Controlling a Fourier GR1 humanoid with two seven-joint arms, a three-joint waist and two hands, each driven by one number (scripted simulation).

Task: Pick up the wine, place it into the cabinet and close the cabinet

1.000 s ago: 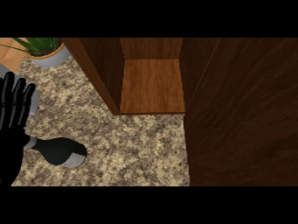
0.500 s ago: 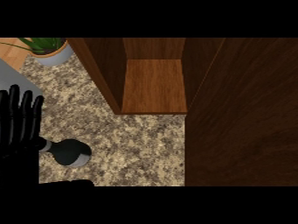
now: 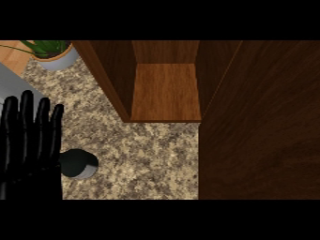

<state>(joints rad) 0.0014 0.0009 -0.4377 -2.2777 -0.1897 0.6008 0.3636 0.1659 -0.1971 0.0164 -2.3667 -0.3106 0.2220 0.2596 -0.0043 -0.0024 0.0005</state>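
Left hand [image 3: 25, 154] open, fingers straight, just beside wine [image 3: 80, 163] on counter [image 3: 148, 150].

We see the wine [image 3: 79, 163] from above as a dark round top on the speckled counter, lower left. The wooden cabinet [image 3: 166, 91] stands open beyond it, its shelf bare.

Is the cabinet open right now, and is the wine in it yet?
Open: the cabinet shows its bare wooden shelf, door swung aside. The wine is not inside; it is on the counter beside the left hand.
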